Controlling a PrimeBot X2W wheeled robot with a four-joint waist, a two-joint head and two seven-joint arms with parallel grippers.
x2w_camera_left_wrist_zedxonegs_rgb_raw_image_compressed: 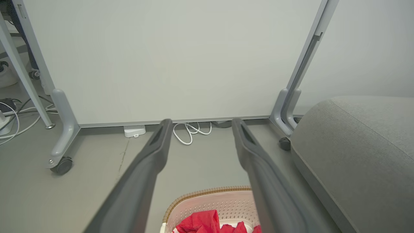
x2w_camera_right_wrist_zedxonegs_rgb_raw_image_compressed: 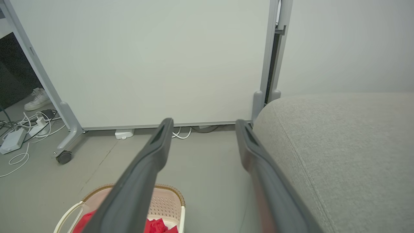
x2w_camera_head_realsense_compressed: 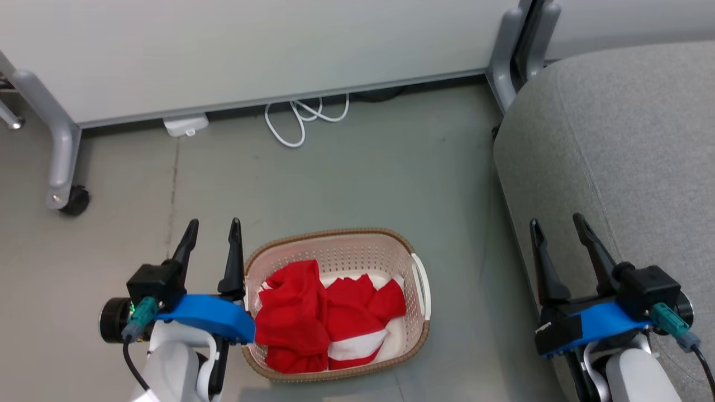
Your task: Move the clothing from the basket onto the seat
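1. Left gripper (x2w_camera_head_realsense_compressed: 214,222), lower left of head view: fingers spread wide, nothing held, just beside the left rim of the basket (x2w_camera_head_realsense_compressed: 335,231).
2. Right gripper (x2w_camera_head_realsense_compressed: 556,219), lower right: also wide open and empty, over the near edge of the seat (x2w_camera_head_realsense_compressed: 631,139).
3. Basket sits lower centre on the floor and holds the clothing (x2w_camera_head_realsense_compressed: 313,318): two red garments bunched together, the white stripe showing at lower right.
4. First grab not yet begun. Best bet: swing the left gripper over the taller red bunch, drop straight down, pinch a thick fold, and lift clear of the rim before carrying.
5. Seat fills the right side, nothing on it, with a strip of floor between it and the basket.
6. Far, upper centre: white cable (x2w_camera_head_realsense_compressed: 296,120) under the panel.
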